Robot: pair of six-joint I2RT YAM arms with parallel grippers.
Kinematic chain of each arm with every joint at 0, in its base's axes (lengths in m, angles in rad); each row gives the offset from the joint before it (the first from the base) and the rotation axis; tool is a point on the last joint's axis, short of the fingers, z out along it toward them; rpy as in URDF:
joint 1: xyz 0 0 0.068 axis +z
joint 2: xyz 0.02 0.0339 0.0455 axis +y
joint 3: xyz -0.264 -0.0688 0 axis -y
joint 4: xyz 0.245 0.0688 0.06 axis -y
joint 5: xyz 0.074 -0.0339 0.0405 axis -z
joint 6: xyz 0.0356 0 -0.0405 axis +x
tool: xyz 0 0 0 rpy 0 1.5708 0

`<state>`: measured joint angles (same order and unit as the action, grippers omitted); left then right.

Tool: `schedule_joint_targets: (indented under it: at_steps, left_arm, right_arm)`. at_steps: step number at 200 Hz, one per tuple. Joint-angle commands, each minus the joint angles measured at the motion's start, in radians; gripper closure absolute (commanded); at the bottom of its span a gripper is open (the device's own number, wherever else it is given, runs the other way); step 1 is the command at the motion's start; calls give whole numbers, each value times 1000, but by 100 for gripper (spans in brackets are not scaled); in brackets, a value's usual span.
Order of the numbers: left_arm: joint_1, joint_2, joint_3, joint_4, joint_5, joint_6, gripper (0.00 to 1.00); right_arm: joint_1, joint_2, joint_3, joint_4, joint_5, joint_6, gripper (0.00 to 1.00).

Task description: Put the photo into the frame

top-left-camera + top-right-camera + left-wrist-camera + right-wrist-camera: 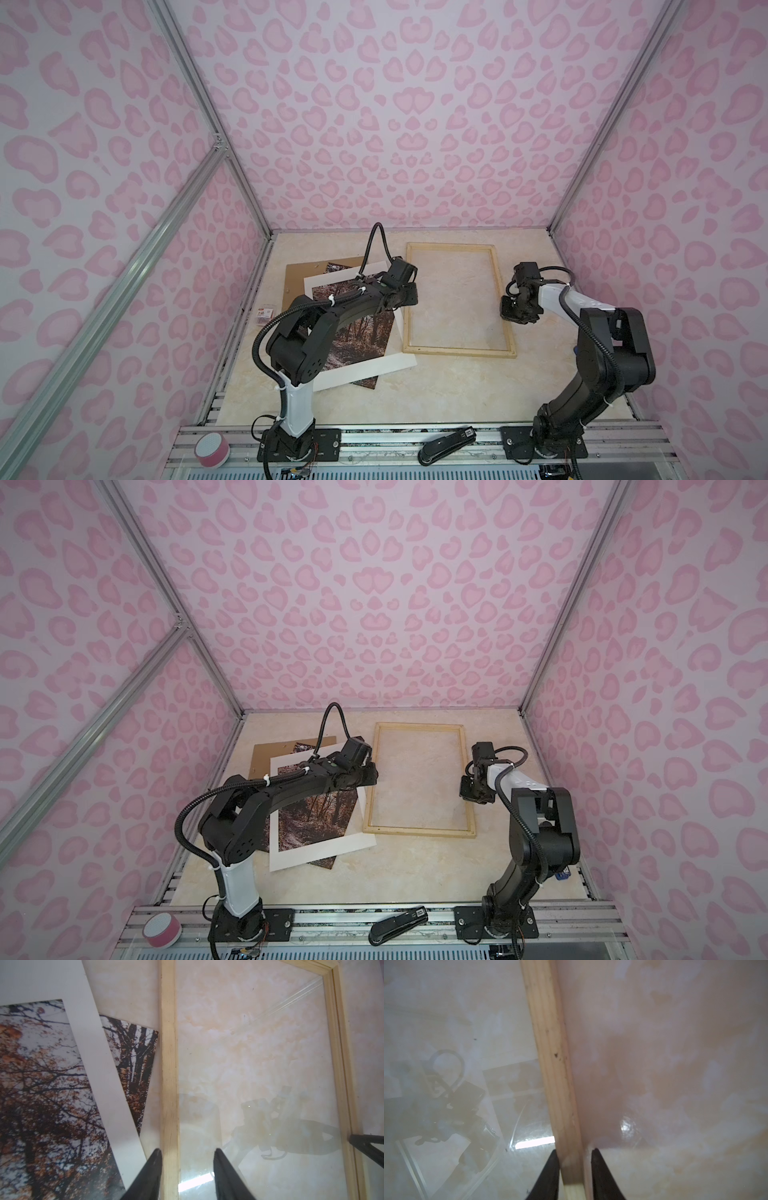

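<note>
Partly hidden: the large rectangular autumn-forest photo print (pixel 361 336) lies on the left half of the marbled beige bench (pixel 436 395), outside the frame. It sits under a white card mat with a cut-out window (pixel 374 365) and the left arm crosses it, so only the window area and two protruding corners show. A flat brown backing board (pixel 299 282) is lowest in that stack, mostly covered. The tips are hard to read in both top views. From the wrist views: left tool (pixel 187 1150) has its tips apart, astride the left strip of the thin pale-wood rectangular frame (pixel 457 353), with a clear gap on the inner side. The right tool (pixel 574 1150) has its tips close either side of the right strip; can't tell if it pinches. Count: one photo, one mat, one board, one frame, two arms, plus one black stapler (pixel 446 444) and one pink cylinder with a white top (pixel 212 449) on the front rail. The frame lies flat, and its glossy clear pane (pixel 259 1064) mirrors the arms. The wood is light-grained with dark specks.
</note>
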<state>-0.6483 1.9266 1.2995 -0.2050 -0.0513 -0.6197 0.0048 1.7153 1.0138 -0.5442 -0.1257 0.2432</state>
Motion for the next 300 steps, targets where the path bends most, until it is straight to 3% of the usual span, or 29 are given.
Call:
schedule_joint_targets:
  at_steps: [1,57,126,159,300]
  left_arm:
    - [-7,17,14,-48,-59,10,57]
    - [-17,7,11,-75,-107,22,57]
    - [-25,-55,-26,-77,-125,7,56]
    - [-24,-112,-75,-83,-182,0,56]
    - [-24,-132,-114,-119,-220,-3,56]
  right_arm:
    - [-4,22,36,8,8,-3,73]
    - [-15,76,256,-37,17,-24,63]
    - [-15,275,513,36,-124,-30,65]
    - [9,366,594,47,-134,-25,64]
    - [64,484,644,30,-98,-30,63]
